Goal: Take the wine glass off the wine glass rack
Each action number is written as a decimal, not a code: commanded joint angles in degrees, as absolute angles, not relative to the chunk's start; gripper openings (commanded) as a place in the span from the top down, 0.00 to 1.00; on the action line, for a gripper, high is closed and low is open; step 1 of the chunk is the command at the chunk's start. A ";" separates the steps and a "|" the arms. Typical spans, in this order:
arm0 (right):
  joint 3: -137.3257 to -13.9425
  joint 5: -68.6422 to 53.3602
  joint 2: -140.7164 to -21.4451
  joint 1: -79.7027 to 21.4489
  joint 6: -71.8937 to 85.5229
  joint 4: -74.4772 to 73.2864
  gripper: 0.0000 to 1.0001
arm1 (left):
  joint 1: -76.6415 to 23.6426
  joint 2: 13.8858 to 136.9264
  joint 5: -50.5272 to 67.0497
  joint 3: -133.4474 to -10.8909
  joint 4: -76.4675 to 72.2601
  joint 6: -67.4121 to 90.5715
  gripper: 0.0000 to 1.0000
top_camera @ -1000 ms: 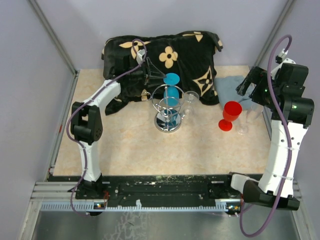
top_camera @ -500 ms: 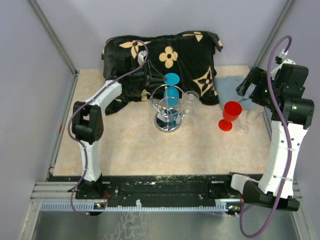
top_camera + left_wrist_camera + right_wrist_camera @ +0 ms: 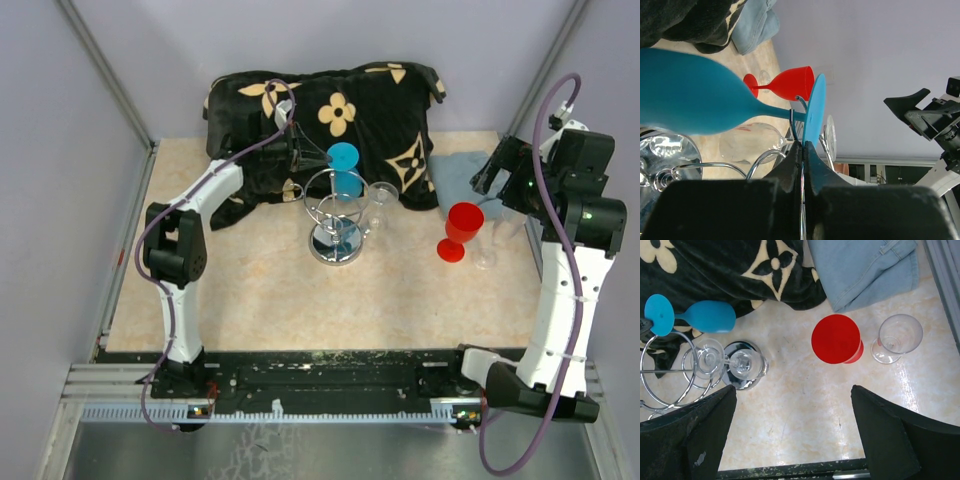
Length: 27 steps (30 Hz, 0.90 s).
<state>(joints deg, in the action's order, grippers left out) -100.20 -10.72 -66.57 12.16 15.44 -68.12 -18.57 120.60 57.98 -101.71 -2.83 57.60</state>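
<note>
- Blue wine glass (image 3: 343,157) is about where it was a second ago, and so is the left end effector (image 3: 305,150). The right arm has barely changed.
- Left end effector is clamped on the rim of the glass's flat foot. In the left wrist view the fingers (image 3: 809,162) are together with only the disc between them.
- The glass is not free yet. It sits at the wine glass rack (image 3: 330,250), mid-surface toward the far edge, with its bowl among the wire loops and its stem beside a wire hook.
- A clear glass (image 3: 380,195) hangs on the rack's right side, just beside the blue one.
- A red glass (image 3: 463,225) and another clear glass (image 3: 487,255) stand near the right edge, well apart from the rack.
- Right end effector (image 3: 490,175) hovers above them with its fingers wide apart, holding nothing.
- Step in hand, as judged: drawing the stem out of its wire slot.
  - Pull slowly and level along the open side of the slot.
  - The pinch on the foot edge is thin, so the glass may pivot.
  - Keep the bowl off the loops and off the clear neighbour.
  - The rack looks light and could drag or tip.
- Surface (image 3: 250,290) is mottled beige. A black flower-print blanket (image 3: 380,100) lies along the far edge and a denim cloth (image 3: 455,170) lies toward the far right corner.
- Pale lilac walls on three sides; a metal rail runs along the near edge.
</note>
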 commanded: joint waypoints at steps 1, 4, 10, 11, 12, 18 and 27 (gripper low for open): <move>-99.96 -11.64 -65.00 12.30 14.77 -65.40 0.03 | -18.76 119.97 58.62 -102.92 -3.48 57.28 1.00; -99.64 -11.57 -64.76 12.30 14.59 -65.47 0.03 | -18.67 119.60 58.62 -103.21 -3.55 57.76 1.00; -98.54 -11.48 -64.11 12.30 14.33 -65.35 0.03 | -18.81 118.62 58.02 -104.04 -3.35 59.94 1.00; -98.34 -11.51 -64.07 12.27 14.33 -65.35 0.03 | -18.81 118.43 57.93 -104.02 -3.22 60.26 1.00; -98.21 -11.48 -63.99 12.30 14.37 -65.39 0.03 | -18.81 118.14 57.84 -103.98 -3.17 60.57 1.00; -98.00 -11.47 -63.82 12.35 14.41 -65.44 0.03 | -18.81 117.16 56.99 -103.14 -2.87 63.16 1.00; -97.56 -11.60 -63.56 12.31 14.39 -65.52 0.02 | -18.97 116.45 56.10 -103.78 -3.25 65.58 1.00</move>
<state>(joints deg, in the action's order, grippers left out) -97.78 -10.87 -65.04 12.16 15.03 -68.18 -18.63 119.46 56.73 -102.24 -2.44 64.23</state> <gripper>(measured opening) 0.974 0.008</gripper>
